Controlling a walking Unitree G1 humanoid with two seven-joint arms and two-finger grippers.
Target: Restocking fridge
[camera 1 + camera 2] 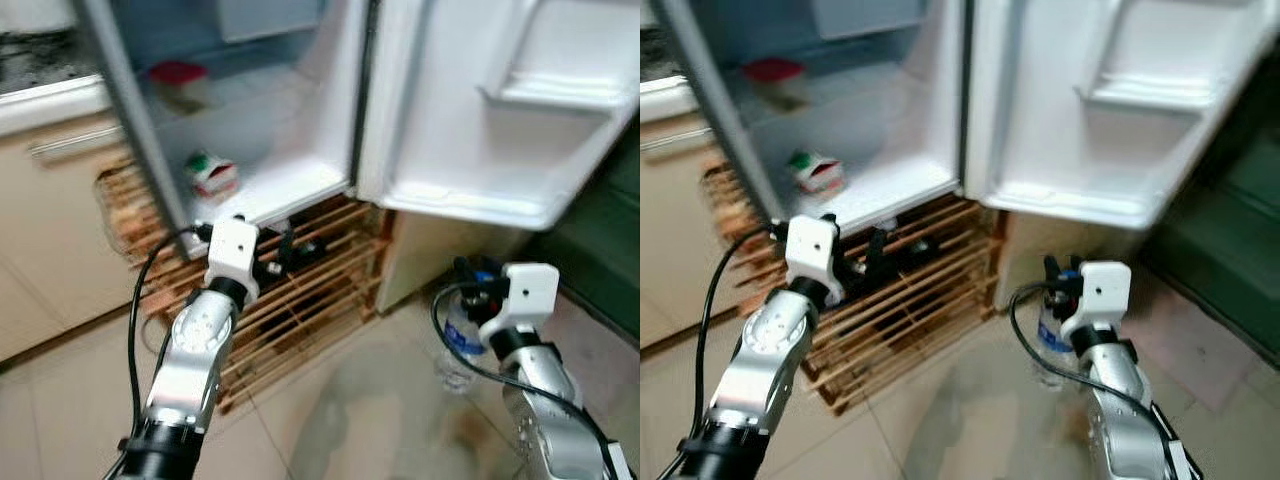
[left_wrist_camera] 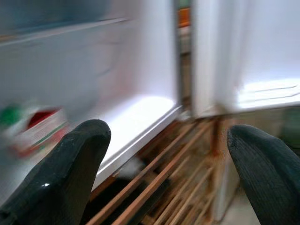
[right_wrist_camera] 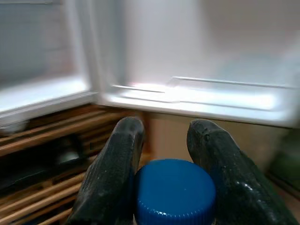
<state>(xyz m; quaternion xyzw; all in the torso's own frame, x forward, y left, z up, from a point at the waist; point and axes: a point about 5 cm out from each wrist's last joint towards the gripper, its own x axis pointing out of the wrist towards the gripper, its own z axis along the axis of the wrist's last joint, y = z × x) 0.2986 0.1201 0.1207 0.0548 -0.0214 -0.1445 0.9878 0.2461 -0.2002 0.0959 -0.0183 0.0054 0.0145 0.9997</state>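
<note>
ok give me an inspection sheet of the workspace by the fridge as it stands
surface: tiled floor, wooden rack under the open fridge
job's things: water bottle with blue cap, held above the floor; carton and red-lidded tub on fridge shelves
clutter: nothing seen
grippers: right gripper fingers shut on the bottle neck; left gripper open, empty, before the rack
cables: black cable along the left arm, another on the right
surroundings: open fridge door, cabinet to the left
</note>
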